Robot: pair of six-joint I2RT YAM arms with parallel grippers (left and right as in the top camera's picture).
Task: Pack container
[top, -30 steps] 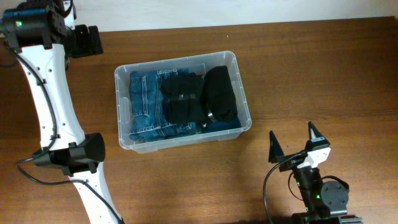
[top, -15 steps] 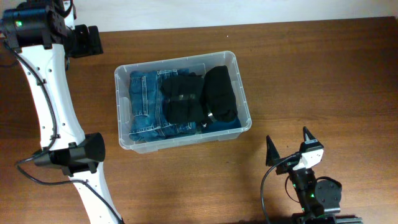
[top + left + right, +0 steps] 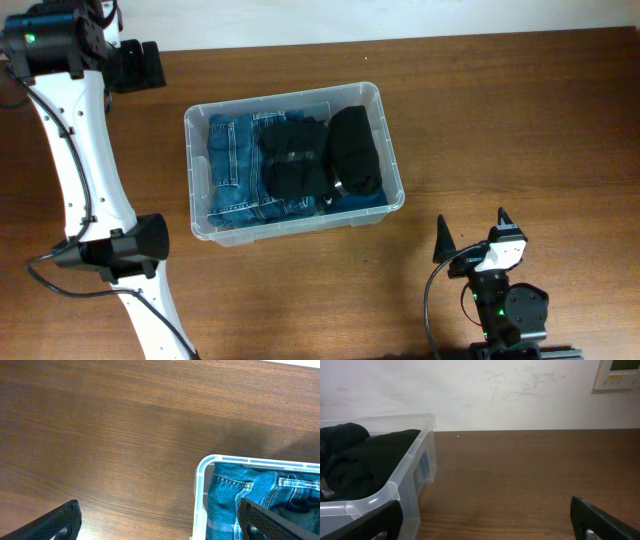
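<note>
The container (image 3: 392, 172) is a clear plastic tub in the middle of the table. It holds folded blue jeans (image 3: 232, 168) and black garments (image 3: 322, 158); its base is hidden under them. My left gripper (image 3: 152, 66) is open and empty, up beyond the tub's far left corner. In the left wrist view its fingers (image 3: 161, 525) straddle the tub's corner rim (image 3: 201, 490) and the jeans (image 3: 235, 495). My right gripper (image 3: 472, 224) is open and empty near the front edge, right of the tub. In the right wrist view the gripper (image 3: 485, 525) faces the open table, with the tub at the left.
The wooden table (image 3: 500, 110) stretches right of the tub. A white wall (image 3: 495, 395) stands behind the table, with a wall panel (image 3: 617, 372) at the top right. The left arm's white links (image 3: 85, 170) run down the left side.
My right gripper has shifted slightly toward the table's front edge and turned a little. The left arm and the tub have not moved.
</note>
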